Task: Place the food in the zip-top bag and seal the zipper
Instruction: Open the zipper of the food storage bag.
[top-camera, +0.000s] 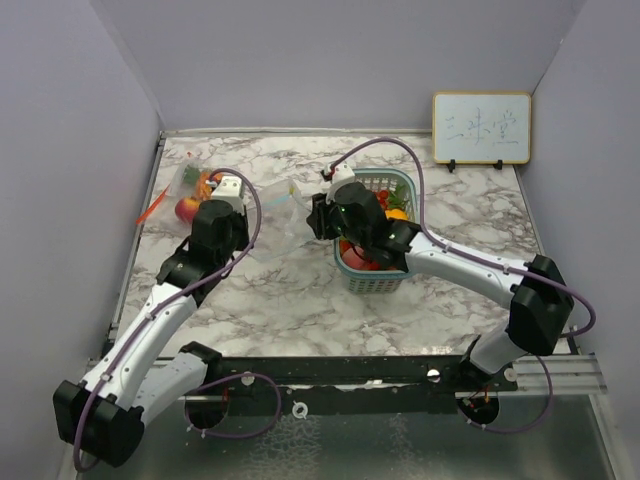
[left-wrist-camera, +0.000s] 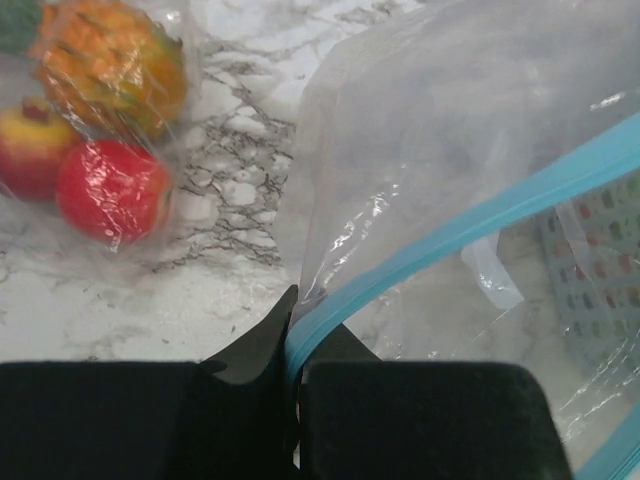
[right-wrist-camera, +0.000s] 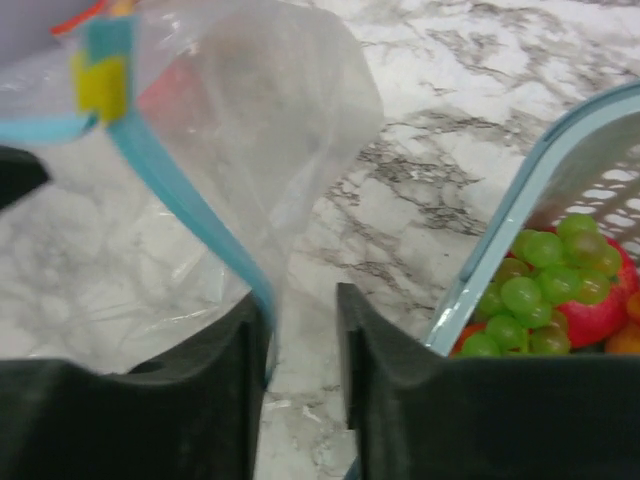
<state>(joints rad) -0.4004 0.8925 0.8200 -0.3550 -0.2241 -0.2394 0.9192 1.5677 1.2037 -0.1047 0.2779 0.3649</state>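
left gripper (left-wrist-camera: 300, 325) pinching bag (left-wrist-camera: 450, 130), grapes (right-wrist-camera: 530, 295) (right wrist)

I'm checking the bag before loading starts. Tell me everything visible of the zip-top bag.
The zip-top bag is thin, clear, wrinkled plastic with a blue zipper strip along its mouth and a yellow tab on that strip. It stretches between the two claws over the marble table, left of the teal basket. The left claw is shut on the strip. The right claw is open, with the strip lying against one finger. The mouth looks unsealed.
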